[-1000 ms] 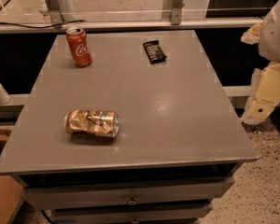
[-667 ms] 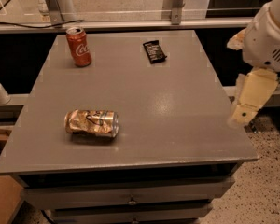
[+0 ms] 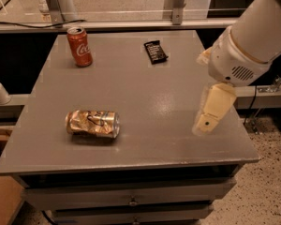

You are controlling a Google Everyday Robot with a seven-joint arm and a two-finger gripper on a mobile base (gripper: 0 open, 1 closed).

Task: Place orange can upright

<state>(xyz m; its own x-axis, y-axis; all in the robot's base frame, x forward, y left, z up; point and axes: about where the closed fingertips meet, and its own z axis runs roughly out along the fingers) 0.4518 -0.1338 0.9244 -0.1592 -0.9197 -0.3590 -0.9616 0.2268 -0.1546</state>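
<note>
Your orange can (image 3: 92, 123) lies on its side in the lower left of the frame, on the gray table (image 3: 150, 97). Its long way runs left to right, so one round end faces the gripper (image 3: 209, 115). The gripper hangs at the right of the frame, over the table near its right edge, well apart from the orange can. You will likely need to go left and a little lower in the frame. The gripper is fully open. The orange can is shiny gold metal, dented and wrinkly, so it may roll or slip. The smooth red can (image 3: 79, 46) stands upright at the upper left, out of your way
</note>
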